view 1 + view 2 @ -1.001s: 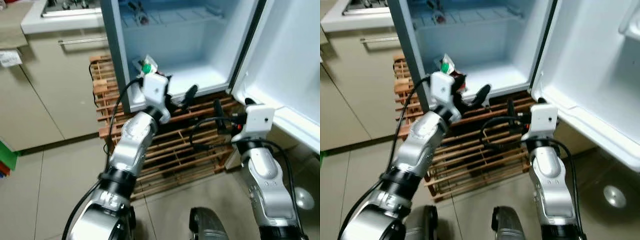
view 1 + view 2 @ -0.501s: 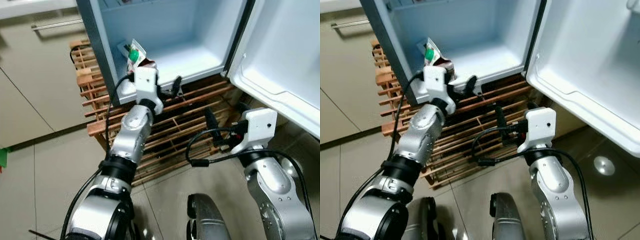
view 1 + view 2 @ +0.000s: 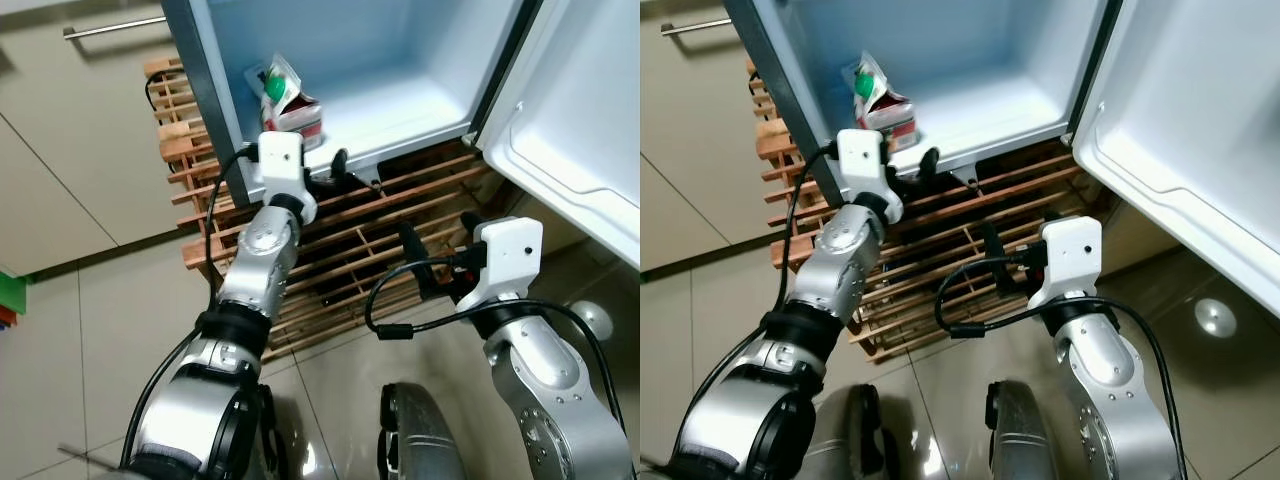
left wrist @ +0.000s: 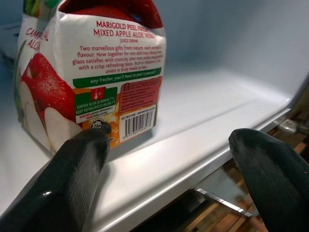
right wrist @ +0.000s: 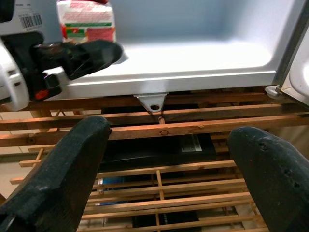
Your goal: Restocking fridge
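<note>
A red and white apple juice carton (image 3: 288,95) with a green cap stands upright on the floor of the open fridge (image 3: 400,110), at its front left corner. My left gripper (image 3: 325,168) is at the fridge's front lip, just short of the carton and open. In the left wrist view the carton (image 4: 91,72) stands beyond the spread fingers (image 4: 72,179), with nothing between them. My right gripper (image 3: 435,250) hangs lower, open and empty, in front of the wooden rack (image 3: 380,230) under the fridge.
The fridge door (image 3: 580,120) is swung open on the right, close to my right arm. A beige cabinet (image 3: 90,130) stands to the left of the fridge. The slatted rack juts forward over the tiled floor (image 3: 100,380).
The carton now stands free on the fridge floor, and my left gripper has drawn back from it to the lip. The camera has tilted down. My right arm has hardly moved.
</note>
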`<state>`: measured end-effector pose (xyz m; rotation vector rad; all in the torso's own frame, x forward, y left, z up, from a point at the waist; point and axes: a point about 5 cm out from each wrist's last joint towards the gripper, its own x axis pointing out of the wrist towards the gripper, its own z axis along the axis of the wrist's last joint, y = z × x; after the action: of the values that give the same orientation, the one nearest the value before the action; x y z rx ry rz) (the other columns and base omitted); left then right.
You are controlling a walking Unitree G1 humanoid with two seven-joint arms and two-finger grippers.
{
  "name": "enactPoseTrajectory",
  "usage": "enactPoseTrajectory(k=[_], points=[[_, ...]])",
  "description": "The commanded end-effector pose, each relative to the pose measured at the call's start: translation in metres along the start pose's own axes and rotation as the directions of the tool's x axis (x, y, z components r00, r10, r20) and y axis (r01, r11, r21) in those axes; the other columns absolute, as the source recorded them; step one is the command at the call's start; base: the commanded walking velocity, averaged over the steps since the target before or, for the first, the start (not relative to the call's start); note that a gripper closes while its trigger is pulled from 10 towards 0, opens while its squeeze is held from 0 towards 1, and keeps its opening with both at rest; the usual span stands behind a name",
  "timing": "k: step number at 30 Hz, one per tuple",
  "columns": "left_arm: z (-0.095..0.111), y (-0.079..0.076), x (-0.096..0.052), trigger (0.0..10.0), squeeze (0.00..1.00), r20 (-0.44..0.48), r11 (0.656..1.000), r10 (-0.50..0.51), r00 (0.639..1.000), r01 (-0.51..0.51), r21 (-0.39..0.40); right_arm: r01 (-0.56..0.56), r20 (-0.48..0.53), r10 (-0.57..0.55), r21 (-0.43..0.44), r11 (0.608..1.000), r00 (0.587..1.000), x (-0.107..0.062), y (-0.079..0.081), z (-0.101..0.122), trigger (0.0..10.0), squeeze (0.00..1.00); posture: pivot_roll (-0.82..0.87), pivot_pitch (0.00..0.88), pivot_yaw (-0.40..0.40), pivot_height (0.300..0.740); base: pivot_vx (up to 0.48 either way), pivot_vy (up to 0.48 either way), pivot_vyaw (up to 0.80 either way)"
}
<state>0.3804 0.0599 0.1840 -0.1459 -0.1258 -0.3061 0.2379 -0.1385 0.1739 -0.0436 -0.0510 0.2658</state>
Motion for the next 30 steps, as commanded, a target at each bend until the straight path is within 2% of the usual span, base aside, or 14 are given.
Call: enactPoseTrajectory(k=[1, 3, 6, 14, 22, 28, 29, 30], points=[[0.003, 0.002, 0.002, 10.0, 0.00, 0.011, 1.000, 0.030, 0.999, -0.030, 0.000, 0.001, 0.008, 0.000, -0.010, 1.000, 1.000, -0.003, 0.000, 0.004, 10.0, 0.00, -0.24, 0.212, 0.041, 0.636, 0.000, 0.000, 0.00], [0.002, -0.005, 0.005, 10.0, 0.00, 0.011, 1.000, 0.027, 1.000, -0.027, -0.011, 0.002, 0.002, -0.002, -0.013, 1.000, 1.000, -0.004, 0.000, 0.004, 10.0, 0.00, -0.25, 0.212, 0.041, 0.636, 0.000, 0.000, 0.00], [0.000, -0.005, 0.005, 10.0, 0.00, 0.006, 1.000, 0.027, 1.000, -0.026, -0.002, 0.002, 0.001, -0.002, -0.015, 1.000, 1.000, -0.005, 0.001, 0.004, 10.0, 0.00, -0.25, 0.212, 0.041, 0.636, 0.000, 0.000, 0.00], [-0.016, 0.010, 0.000, 10.0, 0.00, -0.036, 0.997, 0.046, 0.998, -0.044, 0.066, -0.005, -0.014, 0.005, -0.024, 1.000, 1.000, -0.006, 0.002, 0.002, 10.0, 0.00, -0.25, 0.208, 0.035, 0.636, 0.000, 0.000, 0.00], [-0.014, 0.017, -0.005, 10.0, 0.00, 0.002, 0.997, 0.030, 1.000, -0.030, 0.071, -0.003, -0.014, 0.002, -0.024, 1.000, 1.000, -0.006, 0.003, 0.002, 10.0, 0.00, -0.26, 0.203, 0.037, 0.636, 0.000, 0.000, 0.00], [-0.008, 0.022, -0.016, 10.0, 0.00, 0.052, 0.998, 0.013, 0.999, -0.016, 0.060, -0.003, -0.023, 0.002, -0.016, 1.000, 1.000, -0.006, 0.000, -0.001, 10.0, 0.00, -0.23, 0.164, 0.017, 0.636, 0.000, 0.000, 0.00], [-0.005, 0.024, -0.027, 10.0, 0.00, 0.061, 0.999, 0.011, 0.998, -0.014, 0.052, -0.011, -0.030, 0.011, -0.009, 1.000, 0.999, -0.006, 0.000, -0.003, 10.0, 0.00, -0.22, 0.147, 0.004, 0.636, 0.000, 0.000, 0.00], [-0.004, 0.025, -0.032, 10.0, 0.00, 0.062, 0.999, 0.010, 0.998, -0.013, 0.048, -0.016, -0.032, 0.016, -0.007, 1.000, 0.999, -0.006, 0.001, -0.004, 10.0, 0.00, -0.22, 0.147, 0.004, 0.636, 0.000, 0.000, 0.00]])
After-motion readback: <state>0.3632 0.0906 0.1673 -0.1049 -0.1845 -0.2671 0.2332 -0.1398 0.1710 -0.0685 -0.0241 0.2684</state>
